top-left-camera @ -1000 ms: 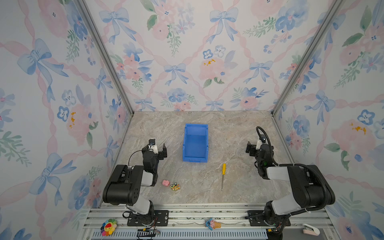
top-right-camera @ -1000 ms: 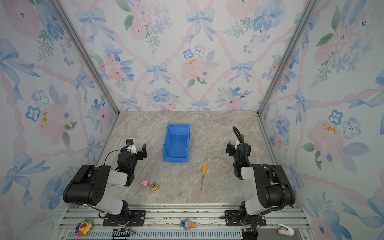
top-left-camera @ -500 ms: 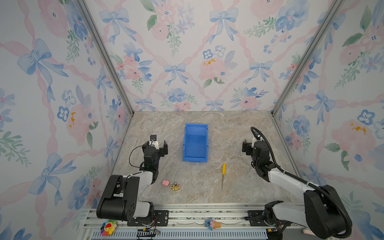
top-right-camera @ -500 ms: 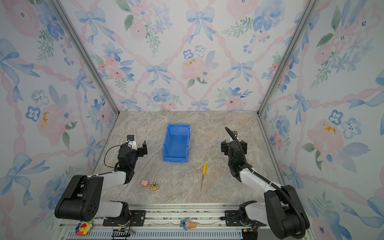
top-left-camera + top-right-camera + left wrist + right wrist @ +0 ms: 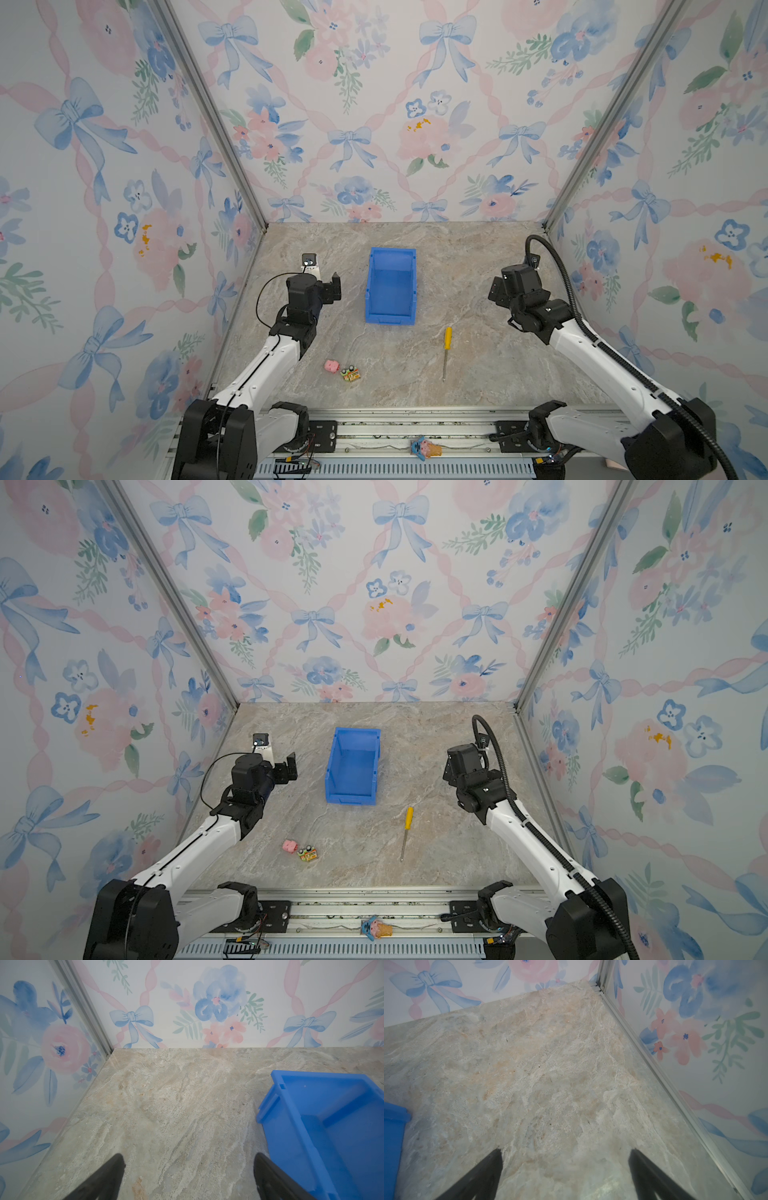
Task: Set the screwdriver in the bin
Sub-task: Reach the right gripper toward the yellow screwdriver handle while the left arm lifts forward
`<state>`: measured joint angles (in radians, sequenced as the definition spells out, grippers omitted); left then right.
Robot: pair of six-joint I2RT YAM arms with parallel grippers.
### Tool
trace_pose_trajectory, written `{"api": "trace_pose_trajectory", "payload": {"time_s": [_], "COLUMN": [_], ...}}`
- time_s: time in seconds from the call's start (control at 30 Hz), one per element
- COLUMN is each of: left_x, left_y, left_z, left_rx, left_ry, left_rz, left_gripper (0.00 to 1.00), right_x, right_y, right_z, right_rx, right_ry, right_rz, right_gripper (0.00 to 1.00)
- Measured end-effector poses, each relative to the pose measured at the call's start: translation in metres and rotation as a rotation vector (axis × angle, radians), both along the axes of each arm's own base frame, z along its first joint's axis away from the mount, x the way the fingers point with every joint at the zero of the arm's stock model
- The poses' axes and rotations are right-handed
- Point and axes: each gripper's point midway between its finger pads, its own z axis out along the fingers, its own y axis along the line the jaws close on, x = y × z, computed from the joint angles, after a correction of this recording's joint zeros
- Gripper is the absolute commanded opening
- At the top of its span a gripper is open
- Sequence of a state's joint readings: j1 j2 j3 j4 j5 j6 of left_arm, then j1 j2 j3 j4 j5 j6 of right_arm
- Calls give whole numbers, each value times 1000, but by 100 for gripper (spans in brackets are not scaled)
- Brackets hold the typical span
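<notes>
Both arms have been unfolded and raised since the earlier frames, while nothing on the bench point(image 5: 478, 266) has been shifted. In both wrist views each tool is seen with its jaws spread wide and nothing held between them: the left tool point(image 5: 188, 1169) is poised over bare bench with the bin point(image 5: 324, 1118) just beside it, and the right tool point(image 5: 564, 1163) over bare bench near the far corner. In a top view the screwdriver point(image 5: 446, 353) is seen lying flat, well apart from the right tool point(image 5: 496, 289) and nearer the arm bases, its yellow handle pointing toward the bin point(image 5: 390, 286) and its shaft away from it. The reach appears to be the step in hand. It would be done well if the right tool were brought left toward the middle of the bench and lowered with its jaws set across the handle, not the thin shaft, which could slip or roll. A small pink toy point(image 5: 331, 365) and a yellow and green one point(image 5: 350, 372) lie closer to the left tool point(image 5: 334, 286) and should be left undisturbed.
</notes>
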<state>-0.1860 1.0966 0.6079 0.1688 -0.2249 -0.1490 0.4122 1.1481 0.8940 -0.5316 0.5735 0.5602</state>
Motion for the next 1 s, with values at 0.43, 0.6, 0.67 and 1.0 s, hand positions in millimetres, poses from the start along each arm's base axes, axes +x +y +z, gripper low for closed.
{"api": "trace_pose_trajectory", "payload": {"time_s": [0.43, 0.6, 0.67, 1.0], "left_x": [-50, -74, -84, -135], "left_y": [-54, -93, -109, -177], "left_z": [-21, -28, -29, -24], "left_rx": [-289, -373, -396, -434], "left_ry": [245, 340, 371, 459], "left_rz": [-217, -385, -453, -754], "left_gripper": [98, 98, 98, 97], "right_x": [-56, -66, -67, -69], "right_y": [73, 100, 110, 142], "right_z": [-57, -83, -94, -124], "right_rx": [190, 225, 233, 290], "right_ry": [253, 350, 386, 468], "right_rz": [59, 104, 123, 185], "right_gripper": [97, 97, 97, 92]}}
